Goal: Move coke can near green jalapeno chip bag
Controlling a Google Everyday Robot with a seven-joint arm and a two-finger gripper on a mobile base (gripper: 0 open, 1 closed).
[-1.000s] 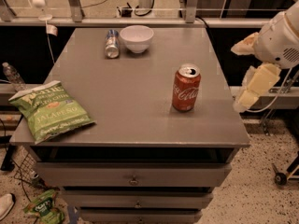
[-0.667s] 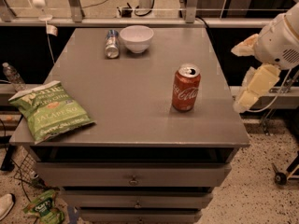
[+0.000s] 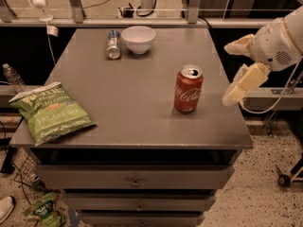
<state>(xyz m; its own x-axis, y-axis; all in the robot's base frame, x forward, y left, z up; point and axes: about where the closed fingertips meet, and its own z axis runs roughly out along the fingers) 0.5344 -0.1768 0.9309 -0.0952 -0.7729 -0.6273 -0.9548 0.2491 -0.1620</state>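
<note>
The red coke can (image 3: 188,89) stands upright on the grey table (image 3: 137,112), right of centre. The green jalapeno chip bag (image 3: 51,112) lies flat at the table's front left corner, partly over the edge. My gripper (image 3: 227,74) hangs just off the table's right edge, to the right of the can and a short gap from it. Its two cream fingers (image 3: 245,82) are spread apart, open and empty.
A white bowl (image 3: 138,39) and a silver-and-blue can (image 3: 113,44) lying on its side sit at the table's back. Drawers run below the tabletop. A water bottle (image 3: 12,78) stands off to the left, and a small green bag (image 3: 43,211) lies on the floor.
My gripper has shifted slightly left, towards the table's right edge and the can. The can and the bag have not moved.
</note>
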